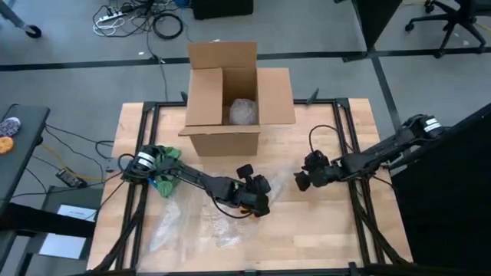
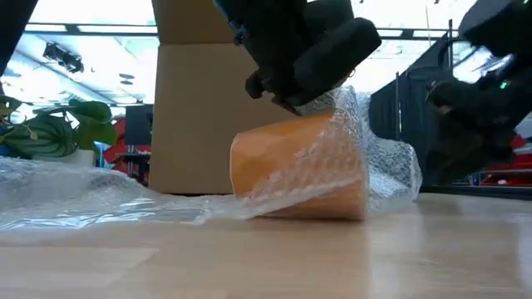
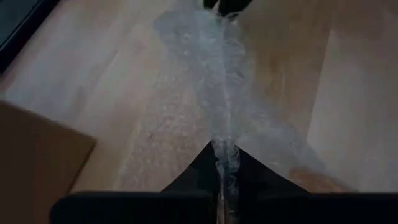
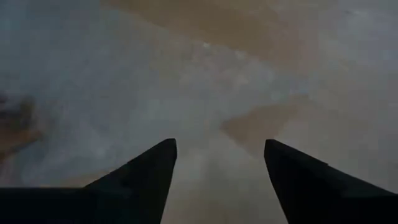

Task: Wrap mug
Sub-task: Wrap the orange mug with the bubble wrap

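Mug [image 2: 287, 162]: orange, on its side, partly covered by bubble wrap [image 2: 366, 158].
Left gripper [image 3: 225, 163]: pinching the wrap.
Right gripper [image 4: 219, 163]: fingers apart, empty.

Open cardboard box [image 1: 230, 100], bubble wrap [image 1: 192, 222], both end effectors mid-table

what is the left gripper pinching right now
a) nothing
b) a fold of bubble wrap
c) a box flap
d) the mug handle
b: in the left wrist view the left gripper is shut on a ridge of bubble wrap, above the orange mug lying on its side, half wrapped.
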Available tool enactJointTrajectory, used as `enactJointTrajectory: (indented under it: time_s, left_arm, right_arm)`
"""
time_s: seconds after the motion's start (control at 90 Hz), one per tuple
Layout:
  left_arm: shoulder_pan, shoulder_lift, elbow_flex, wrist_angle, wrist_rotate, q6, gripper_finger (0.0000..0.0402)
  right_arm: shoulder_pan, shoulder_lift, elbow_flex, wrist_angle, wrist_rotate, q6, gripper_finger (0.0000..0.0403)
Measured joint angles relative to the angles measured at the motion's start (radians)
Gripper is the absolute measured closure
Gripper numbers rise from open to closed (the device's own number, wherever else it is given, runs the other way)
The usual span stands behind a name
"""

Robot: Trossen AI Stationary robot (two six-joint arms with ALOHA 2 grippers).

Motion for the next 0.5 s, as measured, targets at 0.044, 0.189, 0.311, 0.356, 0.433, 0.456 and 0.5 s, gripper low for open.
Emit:
enactJointTrajectory:
  time_s: [0.044, 0.189, 0.311, 0.356, 0.433, 0.456, 0.5]
  left_arm:
    - [0.000, 0.000, 0.000, 0.000, 0.000, 0.000, 0.0402]
    - [0.000, 0.000, 0.000, -0.001, 0.000, 0.008, 0.0402]
    - [0.000, 0.000, 0.000, -0.002, 0.000, 0.008, 0.0402]
    - [0.000, 0.000, 0.000, -0.002, 0.000, 0.008, 0.0402]
    - [0.000, 0.000, 0.000, -0.003, 0.000, 0.007, 0.0402]
    - [0.000, 0.000, 0.000, -0.003, 0.000, 0.007, 0.0402]
    - [0.000, 0.000, 0.000, -0.003, 0.000, 0.007, 0.0402]
  right_arm:
    - [-0.029, 0.020, -0.014, 0.058, 0.009, -0.020, 0.0174]
    - [-0.122, 0.085, -0.024, 0.113, 0.028, -0.072, 0.0174]
    - [-0.180, 0.166, -0.024, 0.191, 0.017, -0.110, 0.0174]
    - [-0.193, 0.202, -0.024, 0.247, 0.009, -0.131, 0.0175]
    - [-0.210, 0.273, -0.024, 0.369, -0.001, -0.187, 0.0179]
    - [-0.212, 0.291, -0.023, 0.397, -0.003, -0.202, 0.0181]
    - [-0.218, 0.328, -0.023, 0.445, -0.003, -0.235, 0.0185]
